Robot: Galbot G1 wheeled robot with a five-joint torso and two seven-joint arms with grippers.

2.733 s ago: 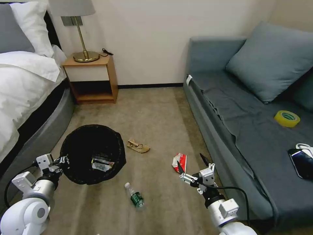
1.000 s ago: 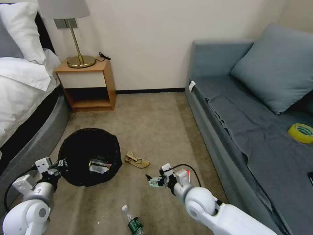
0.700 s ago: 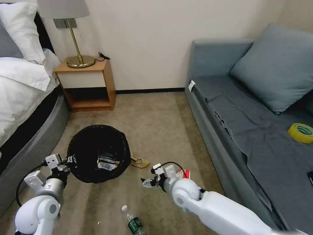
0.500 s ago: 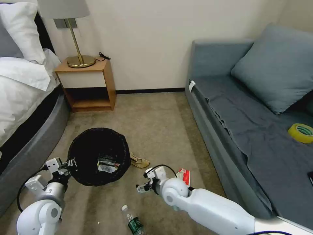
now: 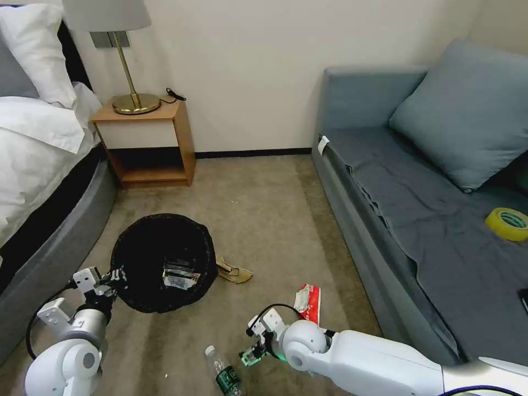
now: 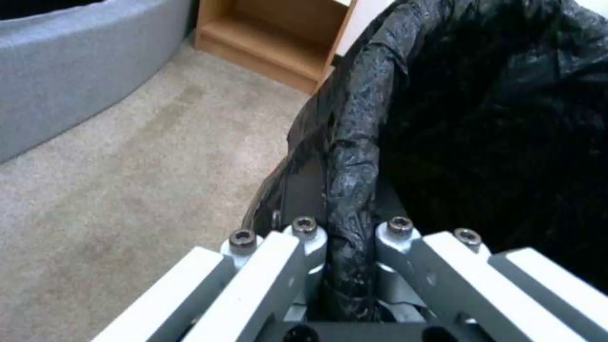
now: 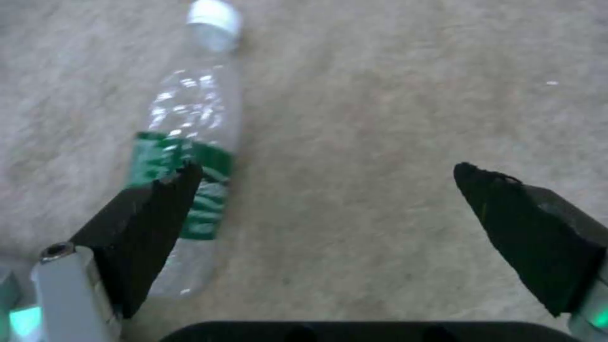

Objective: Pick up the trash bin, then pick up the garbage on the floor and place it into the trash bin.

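Head view: the left gripper (image 5: 113, 273) pinches the rim of the bin (image 5: 144, 258), held near the bed; the bottle (image 5: 223, 375) lies on the carpet, light, slick and round, best gripped across the label; the right gripper (image 5: 249, 355) hovers beside it, spread wide

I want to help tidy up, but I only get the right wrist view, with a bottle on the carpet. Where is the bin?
Observer: In the head view the trash bin is off to the robot's left, and the left tool is shut on its black bag rim.
Operator: Is anything inside it?
Observer: Yes, one shiny wrapper lies at the bottom.
Operator: Is there more rubbish on the floor?
Observer: Two pieces: crumpled tan paper right beside the bin, and a red-and-white packet nearer the sofa.
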